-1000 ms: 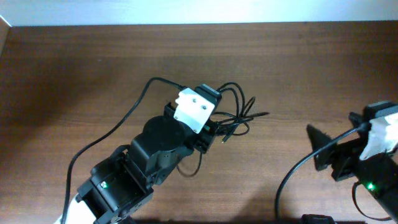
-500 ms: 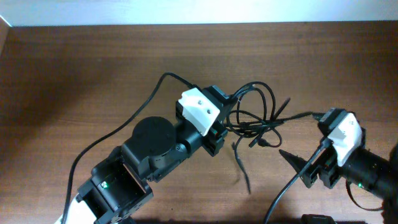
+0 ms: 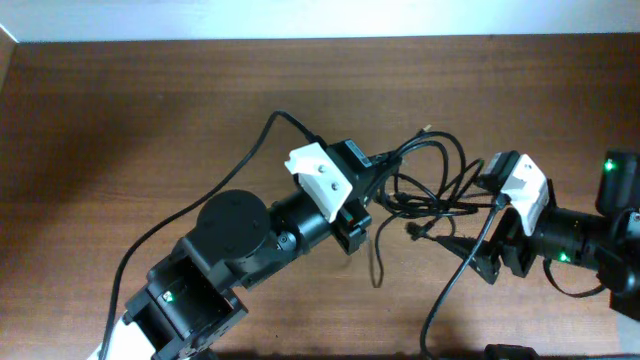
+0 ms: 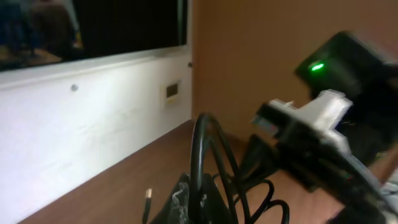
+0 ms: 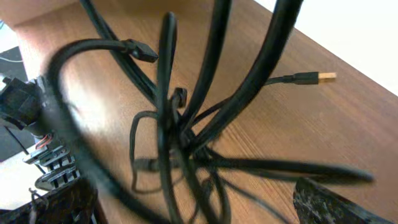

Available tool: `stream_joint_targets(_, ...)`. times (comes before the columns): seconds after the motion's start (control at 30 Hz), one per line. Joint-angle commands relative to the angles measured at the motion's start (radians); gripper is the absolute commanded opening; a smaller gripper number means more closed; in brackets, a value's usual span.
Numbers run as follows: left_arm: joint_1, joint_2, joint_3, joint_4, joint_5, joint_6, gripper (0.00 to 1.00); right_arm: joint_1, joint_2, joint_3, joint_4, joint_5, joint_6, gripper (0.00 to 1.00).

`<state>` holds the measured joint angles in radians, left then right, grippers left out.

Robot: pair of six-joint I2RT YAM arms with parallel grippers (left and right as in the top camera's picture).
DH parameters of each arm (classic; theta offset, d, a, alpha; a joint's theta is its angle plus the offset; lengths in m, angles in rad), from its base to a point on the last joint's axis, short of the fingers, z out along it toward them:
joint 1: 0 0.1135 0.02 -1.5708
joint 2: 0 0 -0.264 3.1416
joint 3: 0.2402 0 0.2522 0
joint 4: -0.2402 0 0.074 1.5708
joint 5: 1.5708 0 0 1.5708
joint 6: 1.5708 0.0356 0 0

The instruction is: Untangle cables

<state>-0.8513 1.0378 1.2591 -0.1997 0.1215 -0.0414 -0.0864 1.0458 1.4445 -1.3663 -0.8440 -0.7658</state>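
Above the table (image 3: 120, 100), the cables (image 3: 432, 205) stretch left to right.

Mid-table: cables (image 3: 425, 185) stand in upright looping tangle, filling gap between left gripper (image 3: 366, 192) and right gripper (image 3: 478, 212), blocking passage there. Open wood across table (image 3: 120, 110) at left and along far edge.
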Motion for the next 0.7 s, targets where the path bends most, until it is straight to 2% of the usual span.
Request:
stream_joint_targets(0.0, 0.003, -0.01, 0.003, 0.036, 0.077, 0.004, 0.0, -0.005, 0.025, 0.013, -0.008, -0.051, -0.023, 0.99)
stream_joint_targets(0.1, 0.003, -0.011, 0.003, 0.044, 0.078, -0.007, 0.0, -0.005, 0.037, 0.013, -0.011, -0.059, -0.023, 0.98)
stream_joint_targets(0.13, 0.003, -0.011, 0.003, 0.047, 0.078, -0.024, 0.0, -0.005, 0.039, 0.013, -0.011, -0.058, -0.023, 0.93)
stream_joint_targets(0.2, 0.003, -0.01, 0.003, 0.053, 0.078, -0.037, 0.0, -0.005, 0.041, 0.013, -0.011, -0.058, -0.023, 0.73)
stream_joint_targets(0.33, 0.003, -0.01, 0.003, 0.054, 0.077, -0.037, 0.0, -0.005, 0.041, 0.013, -0.012, -0.058, -0.023, 0.45)
stream_joint_targets(0.37, 0.003, -0.01, 0.003, 0.057, 0.077, -0.037, 0.0, -0.005, 0.041, 0.013, -0.015, -0.058, -0.023, 0.33)
stream_joint_targets(0.47, 0.003, -0.01, 0.003, 0.045, 0.024, -0.037, 0.0, -0.005, 0.04, 0.013, -0.018, -0.058, -0.014, 0.07)
stream_joint_targets(0.53, 0.003, -0.01, 0.003, 0.022, -0.029, -0.037, 0.0, -0.005, 0.04, 0.013, -0.018, -0.058, -0.003, 0.04)
stream_joint_targets(0.67, 0.003, -0.01, 0.003, -0.042, -0.104, -0.037, 0.0, -0.005, 0.028, 0.014, -0.003, -0.063, 0.044, 0.04)
